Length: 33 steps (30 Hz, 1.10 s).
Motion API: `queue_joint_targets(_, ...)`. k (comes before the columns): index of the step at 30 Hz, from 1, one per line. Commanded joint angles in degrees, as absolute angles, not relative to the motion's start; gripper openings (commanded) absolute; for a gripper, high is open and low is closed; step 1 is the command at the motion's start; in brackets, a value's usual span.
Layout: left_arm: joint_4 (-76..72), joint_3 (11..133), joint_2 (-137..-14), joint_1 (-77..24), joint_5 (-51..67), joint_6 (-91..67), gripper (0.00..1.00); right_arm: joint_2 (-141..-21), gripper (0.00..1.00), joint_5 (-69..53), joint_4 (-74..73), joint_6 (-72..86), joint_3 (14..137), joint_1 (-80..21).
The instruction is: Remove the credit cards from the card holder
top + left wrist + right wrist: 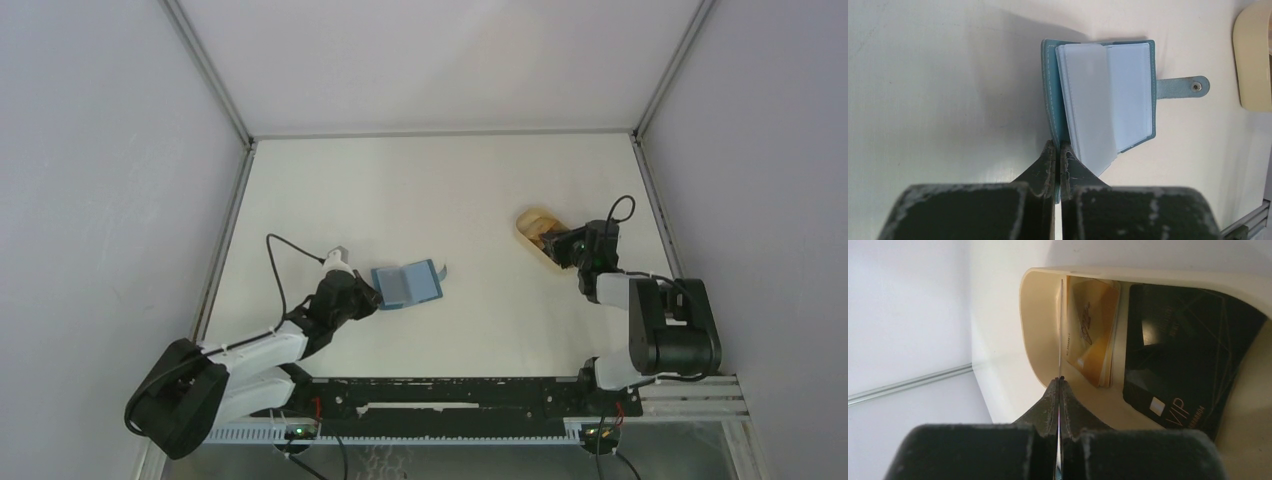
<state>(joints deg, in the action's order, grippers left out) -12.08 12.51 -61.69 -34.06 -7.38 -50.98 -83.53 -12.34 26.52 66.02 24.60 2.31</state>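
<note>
The teal card holder (407,284) lies open on the table, its frosted clear sleeves (1088,100) fanned up and its snap tab (1183,86) pointing right. No card shows in the sleeves. My left gripper (368,297) is shut on the near edge of the holder's cover (1053,110). My right gripper (562,248) is shut on a thin card seen edge-on (1061,325), held upright over a beige tray (1034,315). A gold-tan card (1093,330) and a black VIP card (1178,355) lie in the tray.
The beige tray (528,222) sits at the right middle of the table and shows at the edge of the left wrist view (1253,60). Grey walls and metal frame posts enclose the table. A black rail (450,395) runs along the near edge.
</note>
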Motion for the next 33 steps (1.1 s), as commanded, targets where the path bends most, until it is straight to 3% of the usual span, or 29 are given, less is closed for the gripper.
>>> queue_joint_targets(1,-6.61,12.26,-61.27,-34.32,-8.33,-48.84,0.00,-85.51,0.00,-12.77,29.30,66.12,28.02,1.12)
queue_joint_targets(8,-6.16,12.03,-60.06,-34.36,-8.40,-48.69,0.00,-88.09,0.00,-13.39,29.35,65.31,30.01,0.18)
queue_joint_targets(14,-5.98,11.95,-60.01,-34.33,-8.31,-48.34,0.00,-89.44,0.06,-16.22,26.93,63.30,32.42,0.18)
queue_joint_targets(19,-5.73,11.70,-59.30,-34.34,-8.30,-48.31,0.00,-89.27,0.19,-17.56,23.61,61.20,34.03,0.15)
queue_joint_targets(27,-5.36,11.62,-58.36,-34.37,-8.34,-48.43,0.00,-86.34,0.56,-18.28,15.47,56.13,36.83,-1.49)
queue_joint_targets(33,-5.60,11.73,-58.40,-34.34,-8.12,-48.43,0.00,-82.96,0.66,-14.68,9.66,52.12,40.24,-4.22)
